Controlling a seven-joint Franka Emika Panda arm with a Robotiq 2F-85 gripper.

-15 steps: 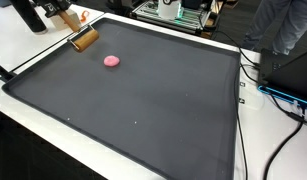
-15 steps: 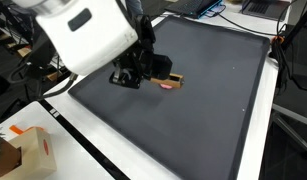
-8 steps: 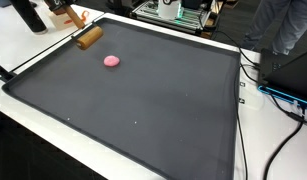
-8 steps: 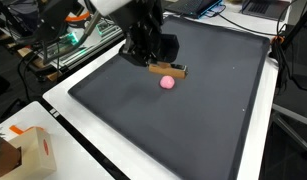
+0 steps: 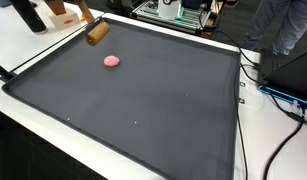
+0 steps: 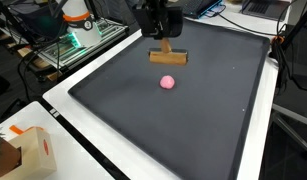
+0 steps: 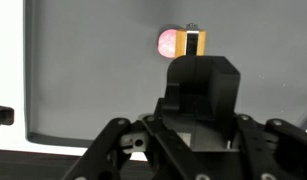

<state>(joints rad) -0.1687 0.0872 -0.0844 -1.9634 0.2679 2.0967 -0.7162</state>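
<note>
The jaws (image 6: 165, 38) are clamping down on a wooden tool (image 6: 170, 56). In an exterior view the tool is hanging crosswise right under the dark gripper body, and it is looking lifted clear of the surface below. In an exterior view the gripper (image 5: 90, 24) is out of view, and the tool (image 5: 96, 33) is showing as a tan stub tilted over the rim of the black mat (image 5: 153, 100).

A pink lump (image 6: 167, 82) is lying flat on the mat (image 6: 193, 125), near the tool but not touching it. It (image 5: 112, 61) is sitting on its own with open mat all round. The wrist view is looking past the gripper housing, so the tool (image 7: 190, 45) is showing end-on with the pink lump (image 7: 166, 41) peeking out just beside it.

The mat is covering most of the white bench (image 6: 68, 98). A cardboard box (image 6: 28, 150) is sitting on the bench corner, well apart from the action. Cables (image 5: 278, 150) are trailing along the bench's other side.
</note>
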